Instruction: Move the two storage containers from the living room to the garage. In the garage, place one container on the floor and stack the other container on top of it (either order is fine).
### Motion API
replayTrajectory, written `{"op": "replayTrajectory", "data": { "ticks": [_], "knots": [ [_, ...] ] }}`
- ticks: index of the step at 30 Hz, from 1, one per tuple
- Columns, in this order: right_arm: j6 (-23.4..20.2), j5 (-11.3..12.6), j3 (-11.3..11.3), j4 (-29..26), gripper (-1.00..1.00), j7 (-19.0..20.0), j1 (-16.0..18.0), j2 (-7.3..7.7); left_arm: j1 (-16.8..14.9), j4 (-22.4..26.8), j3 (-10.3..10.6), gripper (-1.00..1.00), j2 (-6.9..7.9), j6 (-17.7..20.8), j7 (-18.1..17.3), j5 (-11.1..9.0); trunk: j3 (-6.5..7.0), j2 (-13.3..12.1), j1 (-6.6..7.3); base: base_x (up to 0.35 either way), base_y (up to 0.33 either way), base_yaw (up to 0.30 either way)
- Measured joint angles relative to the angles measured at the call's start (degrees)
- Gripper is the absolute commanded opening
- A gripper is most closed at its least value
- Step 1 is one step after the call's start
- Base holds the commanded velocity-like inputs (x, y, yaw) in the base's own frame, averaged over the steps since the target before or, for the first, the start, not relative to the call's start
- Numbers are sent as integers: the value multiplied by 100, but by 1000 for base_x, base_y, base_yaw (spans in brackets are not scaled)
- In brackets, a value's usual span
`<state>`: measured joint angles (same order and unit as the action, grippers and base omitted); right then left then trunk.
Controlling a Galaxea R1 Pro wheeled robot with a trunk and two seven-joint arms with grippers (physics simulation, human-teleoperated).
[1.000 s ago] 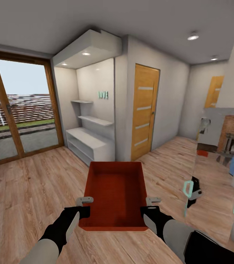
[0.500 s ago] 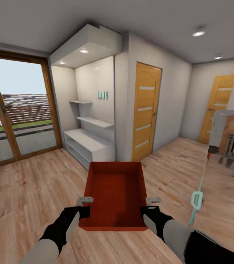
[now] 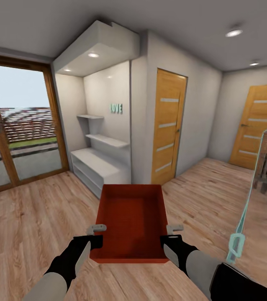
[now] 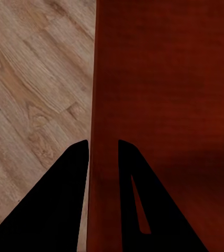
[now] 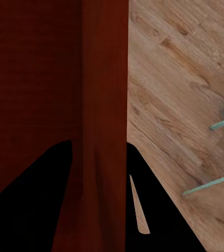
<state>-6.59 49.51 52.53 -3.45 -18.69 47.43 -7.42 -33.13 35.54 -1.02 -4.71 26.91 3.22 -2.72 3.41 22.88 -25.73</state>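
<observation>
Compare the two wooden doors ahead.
The nearer door beside the shelf alcove looks taller and is seen at a steep angle; the far door on the back wall faces the camera more squarely and looks smaller. Both are light wood with four frosted strips, and both are shut.

Wrist views show inner fingers of left gripper and right gripper; glass panel right of right gripper, cut by frame edge.

Both forearms light grey, wrists black. Left gripper and right gripper: pale grey fingers. Wrist views: fingers black, tapered wedges.
</observation>
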Motion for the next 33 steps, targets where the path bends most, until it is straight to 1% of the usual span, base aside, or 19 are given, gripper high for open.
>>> {"op": "replayTrajectory", "data": {
  "ticks": [33],
  "knots": [
    [-1, 4, 3, 4, -100, -1, 0, -3, 0, -3, 1, -100, 2, 1, 0, -4, 0, 0, 0, 323, 0, 0]
  ]
}}
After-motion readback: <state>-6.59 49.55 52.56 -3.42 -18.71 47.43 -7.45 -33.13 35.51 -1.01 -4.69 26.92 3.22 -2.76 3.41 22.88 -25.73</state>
